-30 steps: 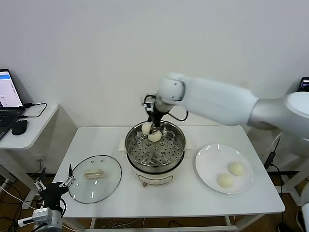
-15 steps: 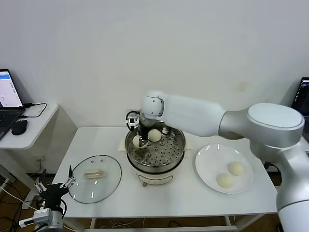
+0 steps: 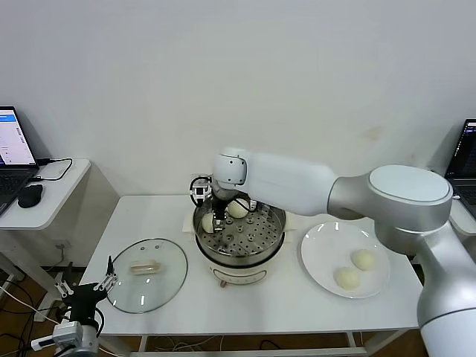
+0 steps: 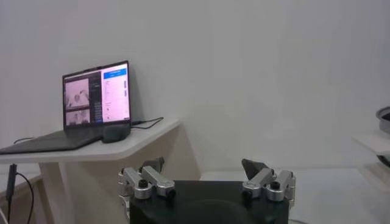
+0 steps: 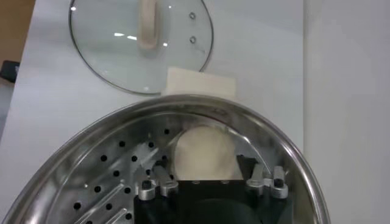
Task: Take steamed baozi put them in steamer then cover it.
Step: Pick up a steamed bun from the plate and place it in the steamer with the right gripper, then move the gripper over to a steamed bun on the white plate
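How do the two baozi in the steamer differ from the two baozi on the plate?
The steamer baozi lie on the perforated tray at the far side of the steamer; the plate baozi lie on the flat white plate. The right gripper stands at one steamer bun; nothing is near the plate pair. All four are pale and round.

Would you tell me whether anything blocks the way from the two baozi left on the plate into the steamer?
Nothing visible does. The two baozi sit uncovered on the plate, the steamer is open, and its cover lies on the table at the steamer's other side.

cream-white steamed baozi (image 3: 237, 209), shiny perforated steel steamer (image 3: 260, 242), white plate (image 3: 321, 253)
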You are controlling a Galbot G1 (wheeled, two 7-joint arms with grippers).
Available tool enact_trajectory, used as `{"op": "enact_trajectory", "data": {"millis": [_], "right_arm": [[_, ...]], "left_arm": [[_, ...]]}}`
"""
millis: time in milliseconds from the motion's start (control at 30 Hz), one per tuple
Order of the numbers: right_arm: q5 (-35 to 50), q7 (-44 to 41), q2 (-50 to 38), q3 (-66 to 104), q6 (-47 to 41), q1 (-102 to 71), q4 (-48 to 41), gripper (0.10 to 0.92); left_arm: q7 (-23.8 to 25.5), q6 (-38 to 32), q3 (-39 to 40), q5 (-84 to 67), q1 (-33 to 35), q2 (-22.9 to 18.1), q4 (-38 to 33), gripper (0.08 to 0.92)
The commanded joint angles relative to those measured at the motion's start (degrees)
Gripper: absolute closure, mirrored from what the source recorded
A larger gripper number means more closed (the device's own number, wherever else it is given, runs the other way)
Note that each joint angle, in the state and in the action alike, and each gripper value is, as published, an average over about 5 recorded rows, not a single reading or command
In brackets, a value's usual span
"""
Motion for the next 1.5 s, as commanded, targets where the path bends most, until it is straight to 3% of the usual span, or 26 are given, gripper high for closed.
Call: {"op": "enact_trajectory", "data": {"millis": [33, 367, 733, 1033, 1500], "right_arm": [[-0.6, -6.1, -11.8, -1.6, 1.6, 9.6, 12.8, 0.206], [-8.6, -15.5, -34.7, -4.7, 12.4, 16.0, 24.4, 0.202], [-24.6, -17.1, -53.3, -0.3, 19.2, 4.5, 29.2, 0.202], [-33.8, -15.8, -57.1, 11.8, 22.2, -13.2, 26.9, 0.203], [-35.3, -11.3, -54.0, 21.6, 22.3, -30.1, 23.3, 0.203]], "left_arm": [[0.1, 0.3, 0.2, 0.0, -0.3, 0.1, -0.2, 0.177], [0.2, 0.7, 1.0, 0.2, -0.5, 0.4, -0.8, 0.177], [0.2, 0.7, 1.4, 1.1, 0.5, 0.2, -1.1, 0.177], [0.2, 0.7, 1.3, 1.9, 1.0, -0.4, -0.9, 0.177], [0.1, 0.7, 1.0, 2.4, 1.0, -0.7, 0.2, 0.177]]}}
